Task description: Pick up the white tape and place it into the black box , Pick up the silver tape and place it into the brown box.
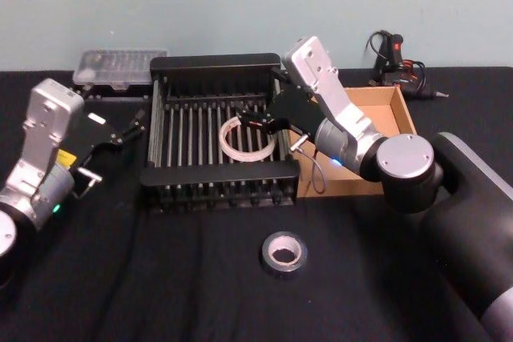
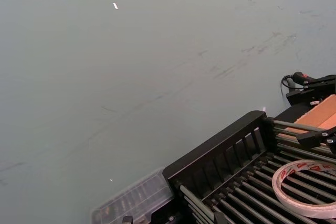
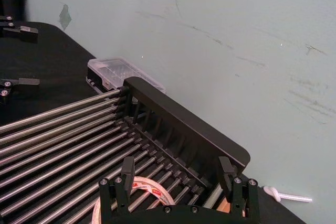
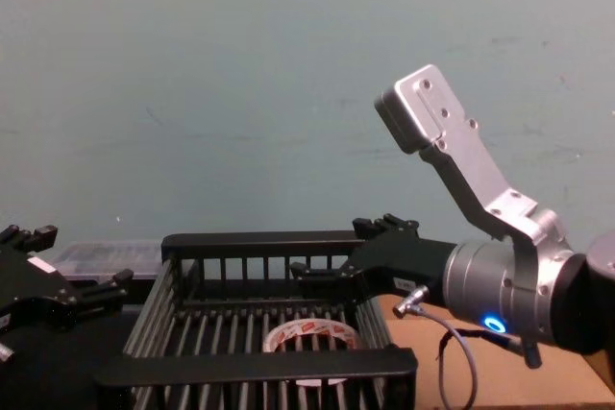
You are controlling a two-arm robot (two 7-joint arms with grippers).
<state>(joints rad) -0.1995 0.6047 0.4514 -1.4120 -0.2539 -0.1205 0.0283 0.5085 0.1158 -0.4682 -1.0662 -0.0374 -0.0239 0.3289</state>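
1. Inside the black box [image 1: 218, 170], the white tape [image 1: 245, 138] is lying flat on the barred floor, toward the right half of the crate; its red printed marks are showing in the left wrist view [image 2: 310, 188] and in the chest view [image 4: 312, 338].
2. The right gripper [image 1: 258, 123] is hanging over the right side of the black box, just above the white tape, with its two fingers spread apart and nothing between them; in the right wrist view the fingers [image 3: 127, 170] are standing wide, with the tape [image 3: 149, 190] lying on the bars beneath them.
3. The silver tape [image 1: 283, 254] is lying flat on the black table [image 1: 160, 278], in front of the black box and well apart from both grippers.
4. The brown box [image 1: 390, 118] is sitting just beside the black box on its right, partly hidden by the right arm.
5. The left gripper [image 1: 131, 124] is idling to the left of the black box, above the table, with its fingers parted and gripping nothing.
6. A clear plastic case [image 1: 119, 67] is resting behind the black box's left rear corner, near the wall.
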